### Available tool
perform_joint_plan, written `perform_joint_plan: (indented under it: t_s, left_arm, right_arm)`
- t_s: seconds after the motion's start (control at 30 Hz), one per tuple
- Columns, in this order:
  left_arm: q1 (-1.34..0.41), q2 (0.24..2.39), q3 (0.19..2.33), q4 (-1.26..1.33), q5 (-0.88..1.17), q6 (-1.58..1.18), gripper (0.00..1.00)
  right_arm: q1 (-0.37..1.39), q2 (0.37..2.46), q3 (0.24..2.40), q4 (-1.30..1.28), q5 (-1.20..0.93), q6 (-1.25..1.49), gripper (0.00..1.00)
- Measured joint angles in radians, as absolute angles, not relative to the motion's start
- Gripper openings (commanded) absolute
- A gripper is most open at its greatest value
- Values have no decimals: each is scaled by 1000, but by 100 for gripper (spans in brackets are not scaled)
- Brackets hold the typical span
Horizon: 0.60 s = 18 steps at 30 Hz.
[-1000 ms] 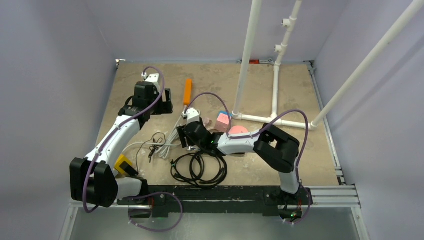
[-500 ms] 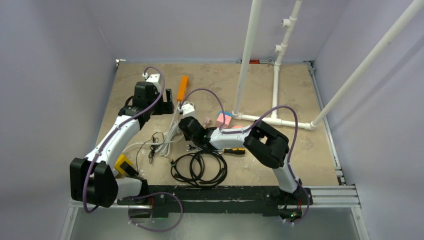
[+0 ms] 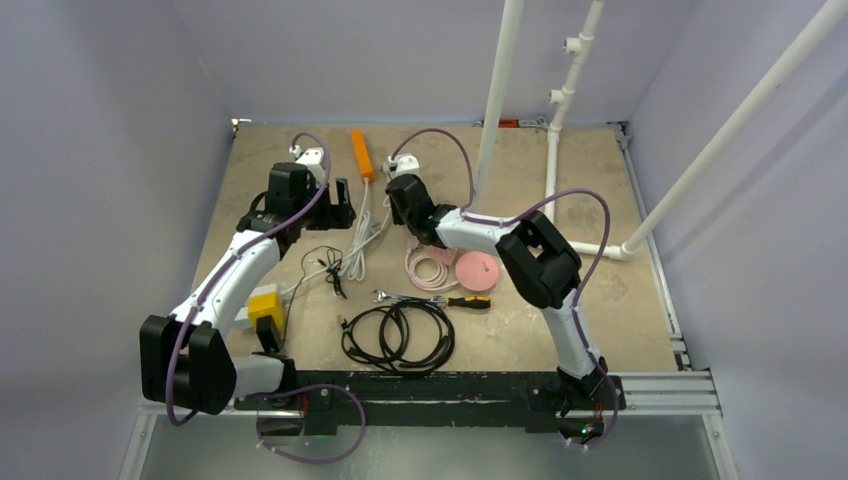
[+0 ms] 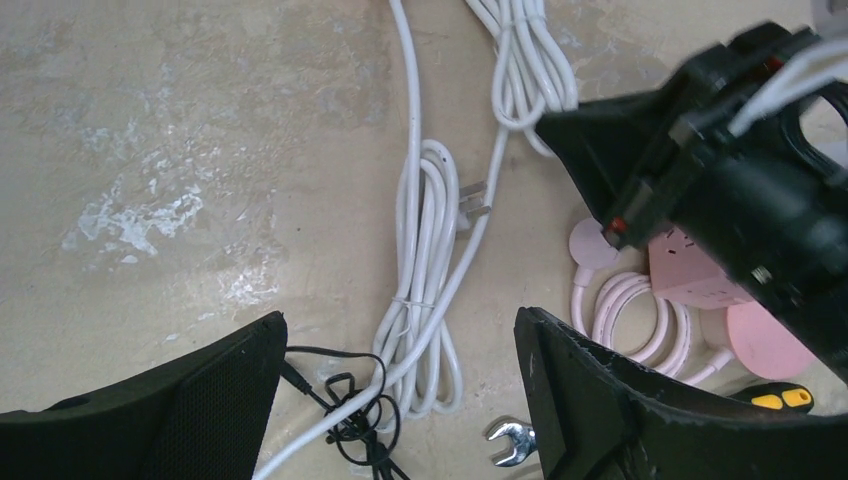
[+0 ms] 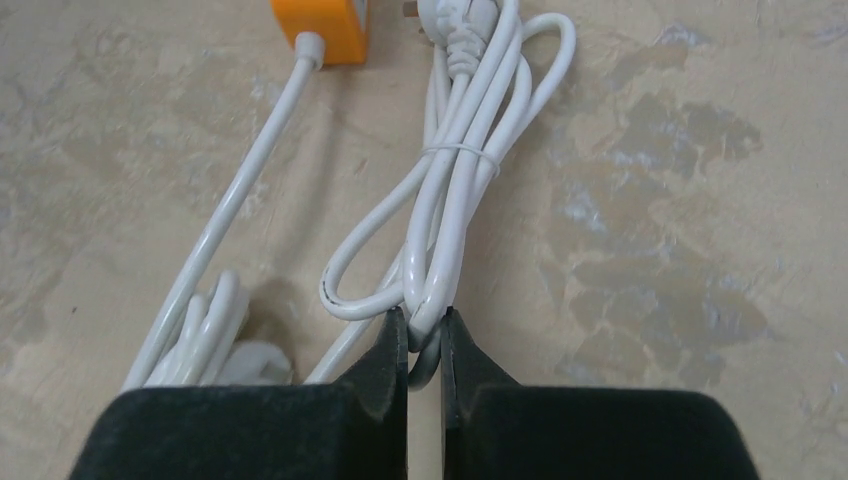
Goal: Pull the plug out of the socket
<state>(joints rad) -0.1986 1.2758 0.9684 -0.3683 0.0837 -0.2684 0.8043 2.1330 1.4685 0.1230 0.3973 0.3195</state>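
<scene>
The socket is an orange power strip (image 3: 361, 155) at the far middle of the table; its near end (image 5: 318, 22) shows at the top of the right wrist view. A white plug (image 5: 458, 18) lies beside it with bare prongs, out of the socket. From it runs a tied white cable bundle (image 5: 455, 190). My right gripper (image 5: 424, 325) (image 3: 392, 200) is shut on the near loop of that bundle. My left gripper (image 4: 398, 330) (image 3: 338, 210) hangs open and empty above another white cable bundle (image 4: 425, 290).
A pink power strip (image 4: 690, 275) with its coiled pink cord (image 3: 430, 268) and a pink disc (image 3: 476, 270) lie mid-table. Nearer are a wrench (image 3: 385, 296), a screwdriver (image 3: 465, 301), a black cable coil (image 3: 398, 335) and a yellow block (image 3: 265, 303). White pipes (image 3: 495, 120) stand at the back right.
My right gripper shut on the white cable and swung from mid-table to the far side. The orange strip and cables were dragged farther back. The left arm barely moved.
</scene>
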Motion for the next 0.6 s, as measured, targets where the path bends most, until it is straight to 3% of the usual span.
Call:
perform_joint_plan:
  t_s: [0.13,0.2,0.27,0.4,0.47,0.6]
  left_arm:
    - [-199,1277,968,-360,108,-269,83]
    - [-199,1277,968,-360,114,-269,82]
    - [-199,1278,968,-359,119,-269,82]
    - [-199,1279,968,-360,117,-269,83]
    - [-199,1277,968,-360,104,-270,83]
    - [-192,1247,966,-361,59,-270,86]
  right_arm:
    - [770,2205,1557,118,375,289,0]
    - [758,2225,1578,115,368,276,12]
    - [750,2228,1583,106,357,266,36]
    - [745,2204,1574,98,322,247,65]
    - [749,2167,1551,97,307,239,73]
    - [791,2027,1465,106,284,236,78]
